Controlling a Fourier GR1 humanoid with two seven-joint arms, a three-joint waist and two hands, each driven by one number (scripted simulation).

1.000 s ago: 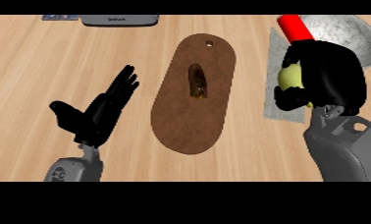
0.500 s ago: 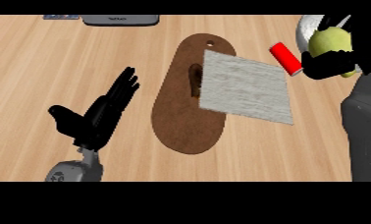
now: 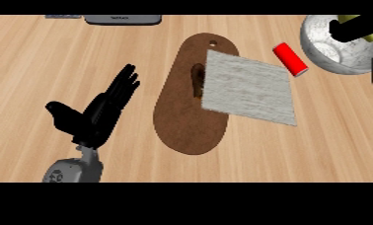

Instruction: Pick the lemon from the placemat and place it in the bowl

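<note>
The yellow-green lemon point(image 3: 358, 19) shows only as a sliver at the top right edge. My right hand point(image 3: 351, 29) is curled round it and hides most of it. Hand and lemon are over the grey speckled bowl point(image 3: 325, 46), whose right part is cut off by the view's edge. The grey placemat point(image 3: 249, 89) lies bare, resting partly on a brown oval board point(image 3: 183, 125). My left hand point(image 3: 98, 113) rests open at the lower left, fingers up, apart from everything.
A red cylinder point(image 3: 290, 59) lies between the placemat and the bowl. The board has a dark brown object on it, near the placemat's left edge. A dark grey object point(image 3: 122, 19) sits at the counter's far edge, top left.
My right hand has carried the lemon away from the placemat, up and to the right, and is now over the bowl. The left hand has not moved.
</note>
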